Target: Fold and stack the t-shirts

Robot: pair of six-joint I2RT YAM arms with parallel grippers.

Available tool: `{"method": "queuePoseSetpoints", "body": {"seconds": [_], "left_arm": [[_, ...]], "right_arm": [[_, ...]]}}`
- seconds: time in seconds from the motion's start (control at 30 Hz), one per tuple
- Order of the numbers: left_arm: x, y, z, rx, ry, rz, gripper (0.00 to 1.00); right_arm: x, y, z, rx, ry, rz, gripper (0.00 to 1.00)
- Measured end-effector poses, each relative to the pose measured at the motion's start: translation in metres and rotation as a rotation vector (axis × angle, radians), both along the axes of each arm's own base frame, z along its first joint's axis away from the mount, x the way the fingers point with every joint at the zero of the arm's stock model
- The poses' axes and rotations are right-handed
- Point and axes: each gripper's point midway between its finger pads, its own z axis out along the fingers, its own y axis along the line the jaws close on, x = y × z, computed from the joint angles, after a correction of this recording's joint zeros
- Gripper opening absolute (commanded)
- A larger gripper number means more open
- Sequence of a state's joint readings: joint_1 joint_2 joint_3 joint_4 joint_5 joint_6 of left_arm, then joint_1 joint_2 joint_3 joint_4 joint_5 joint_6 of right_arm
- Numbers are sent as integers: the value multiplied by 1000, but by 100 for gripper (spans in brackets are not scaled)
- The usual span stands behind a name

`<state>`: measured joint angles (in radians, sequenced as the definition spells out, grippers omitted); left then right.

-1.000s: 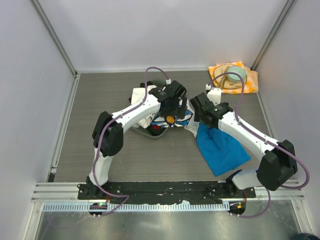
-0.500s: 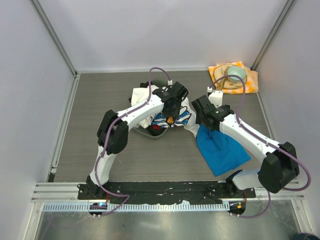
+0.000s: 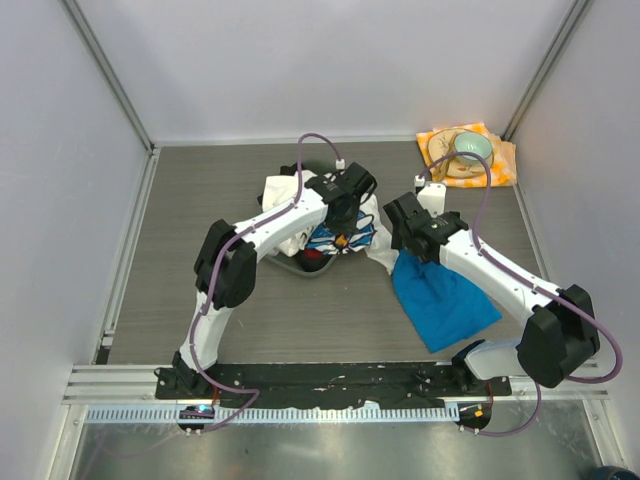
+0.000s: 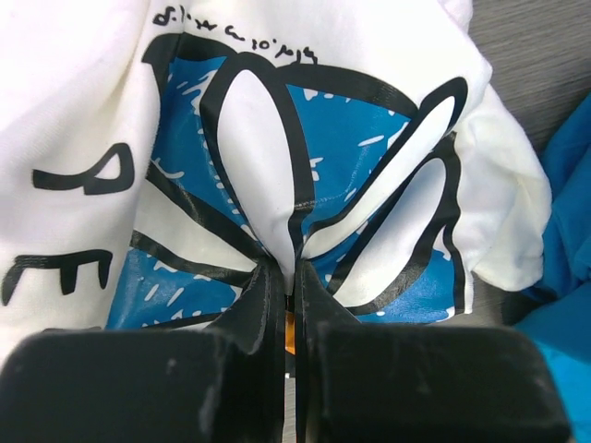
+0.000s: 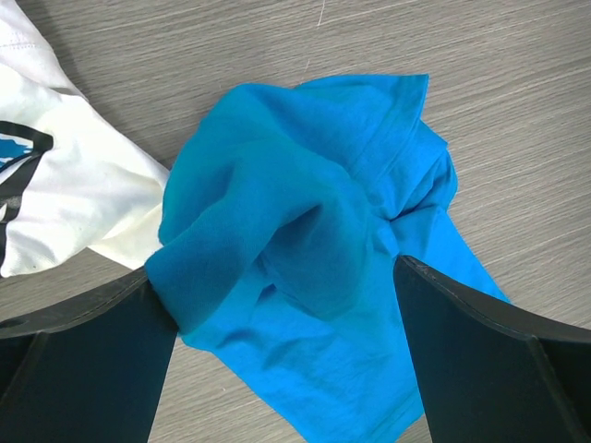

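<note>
Pinching with the left gripper (image 4: pixel 294 309): shut tight on a raised ridge of the white daisy t-shirt (image 4: pixel 277 138), right at the heart of the white petals. Heaped mid-worktop (image 3: pixel 200 200), directly under the left wrist, most of the white cloth spilling off to the left and far side. Probably a lift-and-spread next, so best pulled leftward, away from the blue t-shirt (image 5: pixel 314 231) touching its hem on the right.

Hovering above that blue one with the right gripper (image 5: pixel 282 277), splayed wide, holding nothing, clearly the nearer arm; long axis slanting toward the near right.

Only from the top view: a sliver of what looks like the red t-shirt (image 3: pixel 313 256) under the white one's near edge. Only from the left wrist: the pinch itself, masked from above by the arm.
</note>
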<state>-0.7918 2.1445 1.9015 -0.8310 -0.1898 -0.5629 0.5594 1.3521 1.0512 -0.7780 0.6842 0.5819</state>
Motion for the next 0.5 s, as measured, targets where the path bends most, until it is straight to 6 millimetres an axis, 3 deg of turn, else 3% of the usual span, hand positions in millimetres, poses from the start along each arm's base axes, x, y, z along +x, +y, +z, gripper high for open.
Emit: {"method": "queuePoseSetpoints", "body": {"seconds": [0.13,0.23,0.37,0.5], "left_arm": [[4,4,13,-8,-10,11,0],[14,15,36,-29,-37,35,0],[37,44,76,-64,-103,100,0],[60,79,100,-76,-148,184,0]], "right_arm": [[0,1,0,4,1,2,97],[1,2,0,9,0,4,97],[1,3,-1,14,1,7,97],[1,4,-1,17,1,8,97]]}}
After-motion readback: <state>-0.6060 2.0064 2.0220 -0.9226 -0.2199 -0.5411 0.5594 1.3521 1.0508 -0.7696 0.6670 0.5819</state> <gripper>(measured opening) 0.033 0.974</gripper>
